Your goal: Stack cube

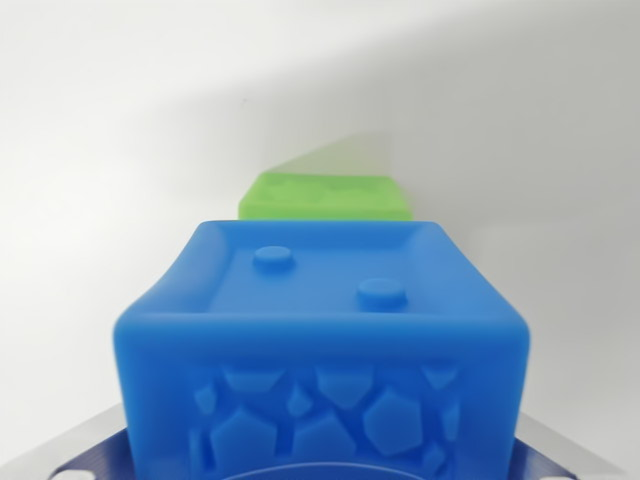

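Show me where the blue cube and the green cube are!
blue cube (320,290): wrist view, on its recessed top face between the two round studs.
green cube (325,197): wrist view, on its top face, behind the blue one.

A big blue cube (320,345) is filling the lower half of the wrist view. Its top face is showing a raised rim and two round bumps. Its front face is showing a pattern of raised, stone-like shapes. It is sitting straight, not tilted. A green cube (325,196) is peeking out just behind it, higher in the view. Only the green cube's top is showing. It has a rim too, and looks blurry.
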`<move>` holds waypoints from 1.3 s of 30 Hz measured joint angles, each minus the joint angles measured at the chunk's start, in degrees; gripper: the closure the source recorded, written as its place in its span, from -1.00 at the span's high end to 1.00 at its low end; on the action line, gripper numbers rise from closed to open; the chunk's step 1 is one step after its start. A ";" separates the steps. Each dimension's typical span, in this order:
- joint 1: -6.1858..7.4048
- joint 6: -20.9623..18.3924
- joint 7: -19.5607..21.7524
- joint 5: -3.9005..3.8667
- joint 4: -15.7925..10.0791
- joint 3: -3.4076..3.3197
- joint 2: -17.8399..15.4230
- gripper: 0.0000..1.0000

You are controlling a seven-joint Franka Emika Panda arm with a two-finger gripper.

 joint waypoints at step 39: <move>-0.72 4.61 -1.32 1.76 0.51 1.01 5.11 1.00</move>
